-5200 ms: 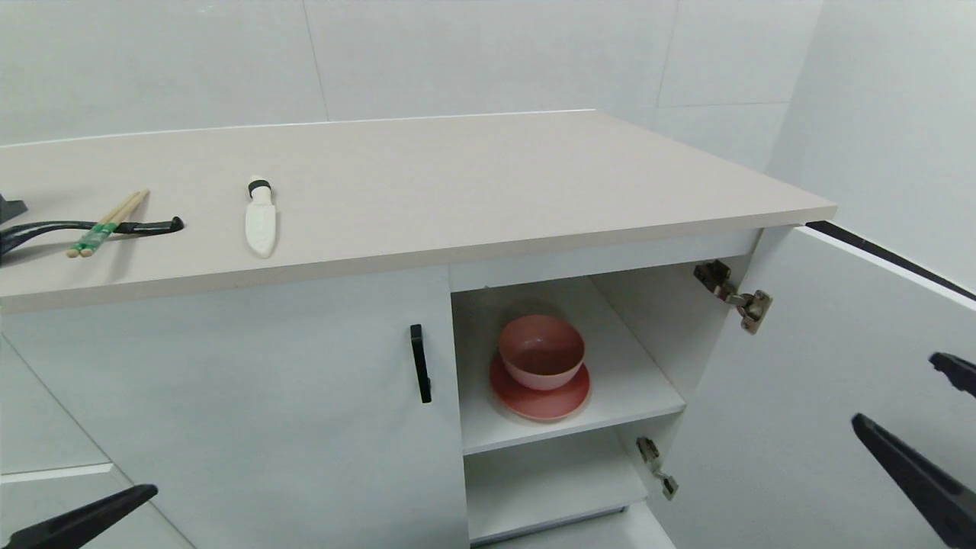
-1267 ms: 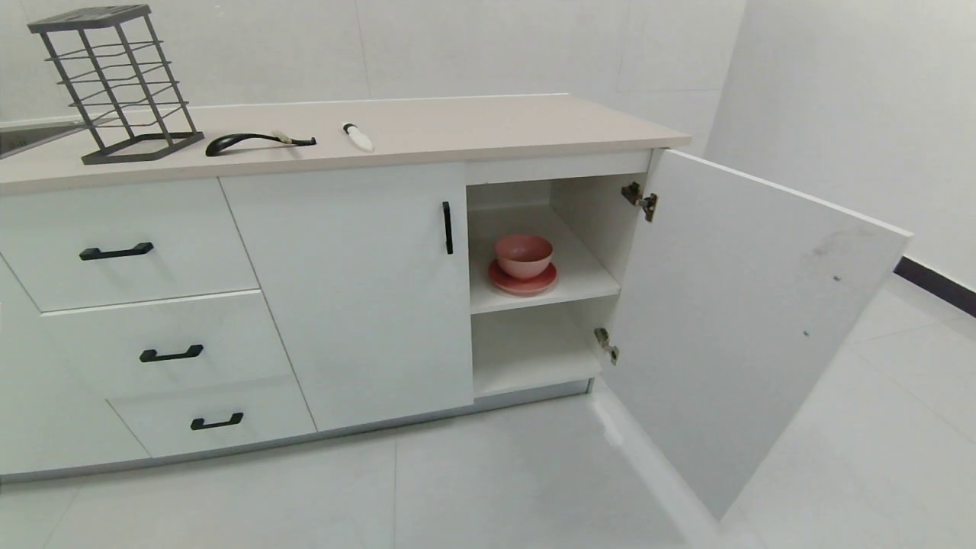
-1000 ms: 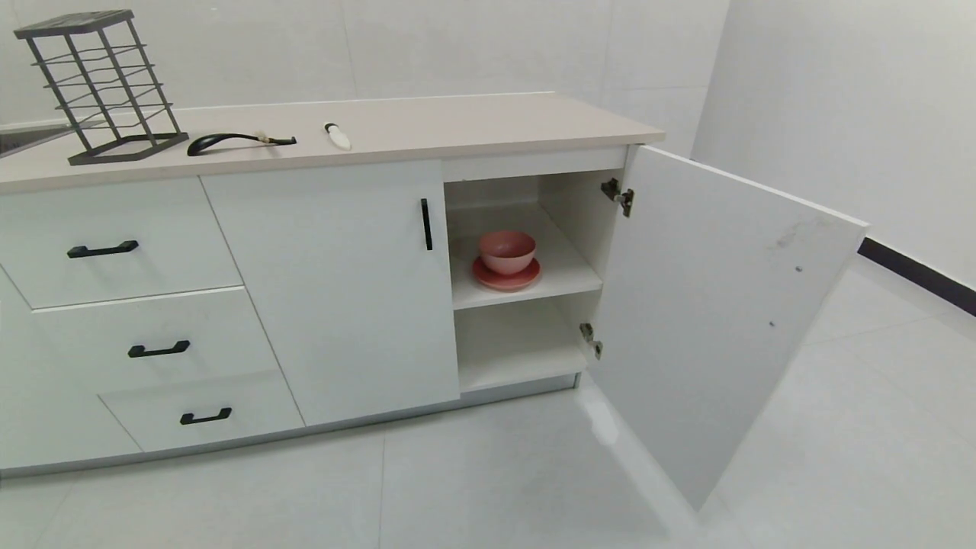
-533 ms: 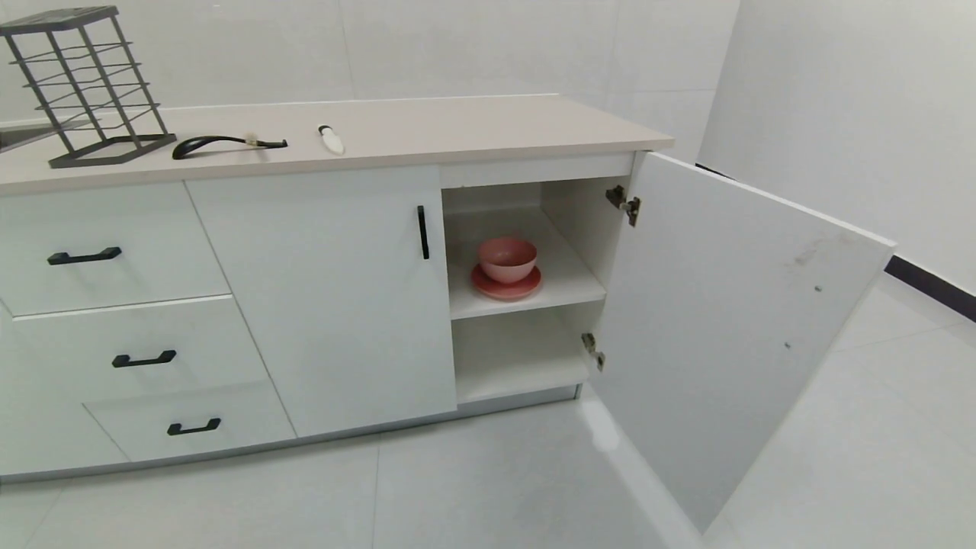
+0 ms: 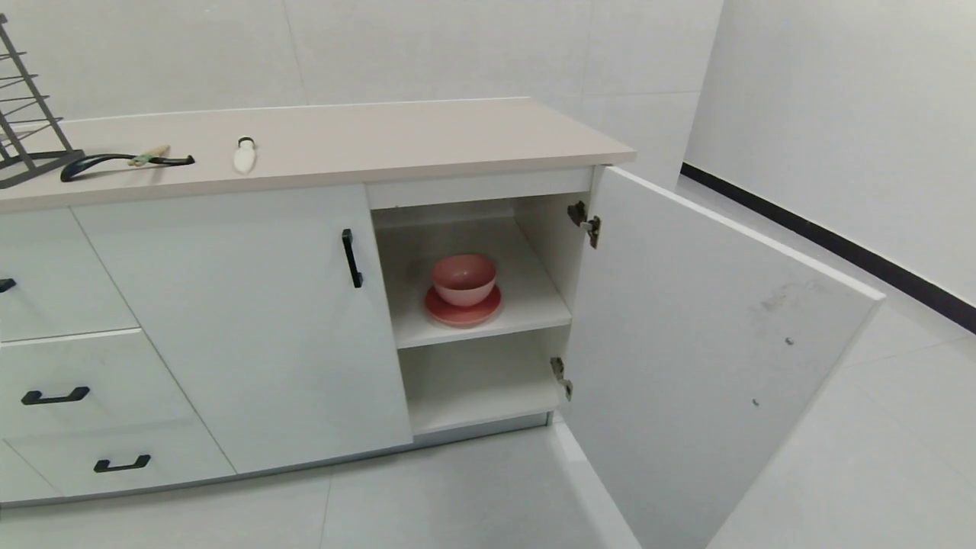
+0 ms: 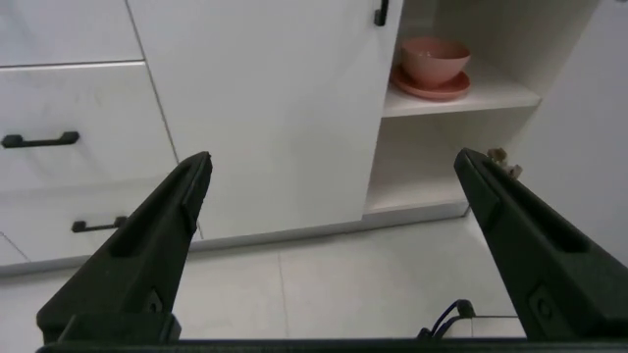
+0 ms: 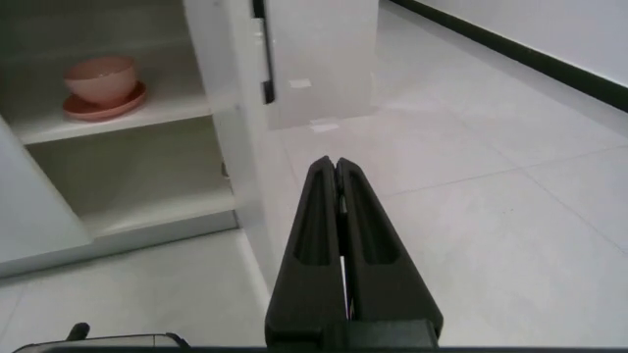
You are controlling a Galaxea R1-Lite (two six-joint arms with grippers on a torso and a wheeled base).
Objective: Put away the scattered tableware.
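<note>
1. Cabinet (image 5: 229, 328) with its right-hand door (image 5: 701, 366) swung wide open. The door stands at 3 o'clock from the shelves in the head view.
2. Pink bowl (image 5: 463, 277), upright, resting on a red plate (image 5: 446, 313). Both sit on the upper shelf (image 5: 526, 305) of the open compartment, toward its front edge.
3. Counter (image 5: 419, 133) on top of the cabinet. A white knife (image 5: 244, 156) lies on it at 10 o'clock from the bowl.
4. Black ladle (image 5: 99, 160), at 9 o'clock from the knife and apart from it. A pair of chopsticks (image 5: 149, 156) lies across its handle.
5. Wire rack (image 5: 23, 114), at 9 o'clock from the ladle, cut off by the frame edge.
6. Left gripper (image 6: 332, 157), fingers spread wide with nothing between them. It hangs over the floor (image 6: 324, 294) in front of the cabinet, with the bowl (image 6: 434, 59) and plate (image 6: 432, 88) beyond it.
7. Right gripper (image 7: 339, 167), fingers pressed together and holding nothing. It hangs over the floor beside the open door, and the bowl (image 7: 100, 78) is on its shelf farther off.
</note>
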